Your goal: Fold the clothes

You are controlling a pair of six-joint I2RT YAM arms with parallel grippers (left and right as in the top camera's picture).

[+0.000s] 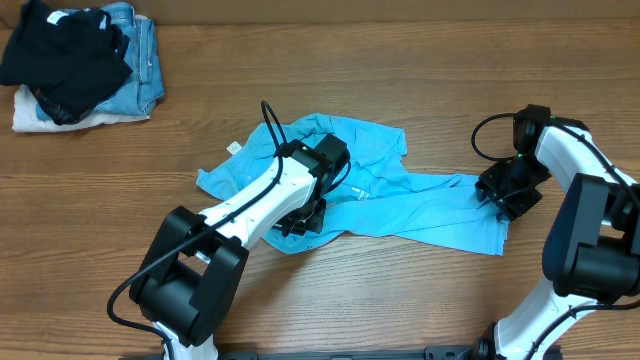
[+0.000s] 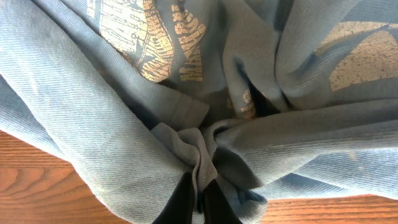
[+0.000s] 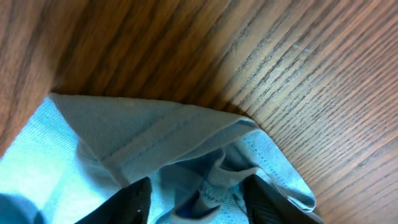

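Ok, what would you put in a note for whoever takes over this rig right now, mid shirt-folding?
Left gripper: jaws shut on a bunch of T-shirt fabric.
Right gripper: jaws apart around the shirt's hemmed edge at its right end, not clamped.
T-shirt: crumpled in the middle of the table. The black garment and jeans are piled in the far left corner, apart from both arms.
Done: nothing folded.
Left: probably close the right grip, spread the shirt flat, then fold.
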